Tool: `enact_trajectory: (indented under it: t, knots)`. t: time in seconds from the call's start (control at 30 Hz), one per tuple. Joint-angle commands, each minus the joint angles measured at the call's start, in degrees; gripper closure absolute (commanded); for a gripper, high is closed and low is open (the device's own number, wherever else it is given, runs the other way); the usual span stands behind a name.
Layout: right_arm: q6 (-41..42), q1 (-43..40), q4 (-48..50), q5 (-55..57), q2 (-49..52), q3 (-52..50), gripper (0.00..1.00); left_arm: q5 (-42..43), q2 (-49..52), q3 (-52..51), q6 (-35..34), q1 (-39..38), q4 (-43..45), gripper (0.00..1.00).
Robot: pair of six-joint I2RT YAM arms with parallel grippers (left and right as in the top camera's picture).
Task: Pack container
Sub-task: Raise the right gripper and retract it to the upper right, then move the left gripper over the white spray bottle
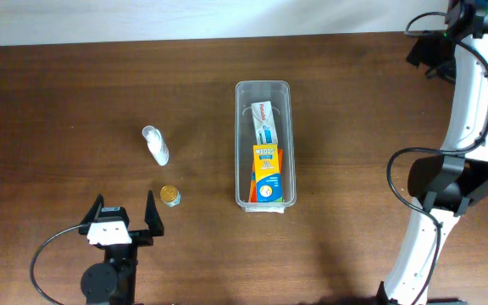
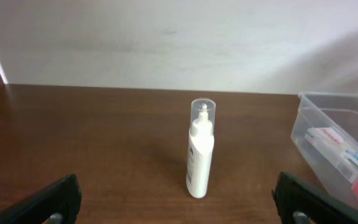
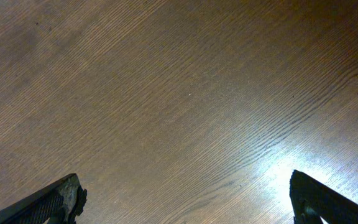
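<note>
Dark wood table (image 1: 74, 102) throughout. Mid-table, clear container (image 1: 239, 144), already holding toothpaste box (image 1: 264, 121) and orange box (image 1: 268, 172). Left of it, standing white bottle (image 2: 200, 155) and small gold-capped jar (image 1: 169, 196). Left gripper (image 1: 125, 207) spread wide, empty, facing bottle; right gripper (image 3: 191, 202) likewise, over bare wood. Packing seemingly partway; next: advance, close around bottle.

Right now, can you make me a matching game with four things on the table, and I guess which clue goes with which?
Things:
1. white bottle
2. small gold-lidded jar
3. yellow and orange box
4. container

Clues:
A. lies inside the container
B. tall, stands upright with a clear cap on top
C. clear plastic, long and narrow
D. short and round, nearest the left gripper

Pairs: 1-B, 2-D, 3-A, 4-C
</note>
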Motion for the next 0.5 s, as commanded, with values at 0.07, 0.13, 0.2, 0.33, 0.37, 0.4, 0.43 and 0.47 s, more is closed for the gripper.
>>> enact_trajectory:
  t: [0.07, 0.13, 0.2, 0.33, 0.37, 0.4, 0.43, 0.47]
  knots:
    - [0.31, 0.0, 0.2, 1.31, 0.59, 1.05, 0.01, 0.98, -0.28, -0.22, 1.09, 0.24, -0.13, 0.01]
    - [0.28, -0.02, 0.2, 1.31, 0.59, 1.05, 0.01, 1.79, -0.28, -0.22, 1.09, 0.24, 2.97, 0.01]
    - [0.28, 0.0, 0.2, 1.31, 0.59, 1.05, 0.02, 3.82, -0.28, -0.22, 1.07, 0.24, 7.37, 0.01]
    - [0.28, -0.02, 0.2, 1.31, 0.59, 1.05, 0.02, 8.59, -0.2, 1.27, 0.59, 0.24, 14.08, 0.0]
    - [0.28, -0.02, 0.2, 1.31, 0.59, 1.05, 0.02, 8.59, 0.0, 2.47, 0.04, 0.24, 13.9, 0.0]
    - [0.28, -0.02, 0.2, 1.31, 0.59, 1.05, 0.02, 8.85, 0.37, 4.0, 0.0, 0.24, 13.33, 0.01]
    - [0.31, -0.02, 0.2, 1.31, 0.59, 1.05, 0.01, 9.03, 1.14, 6.27, 0.0, 0.24, 12.04, 0.01]
    - [0.28, 0.0, 0.2, 1.31, 0.59, 1.05, 0.02, 9.05, 2.05, 8.68, 0.02, 0.24, 10.27, 0.01]
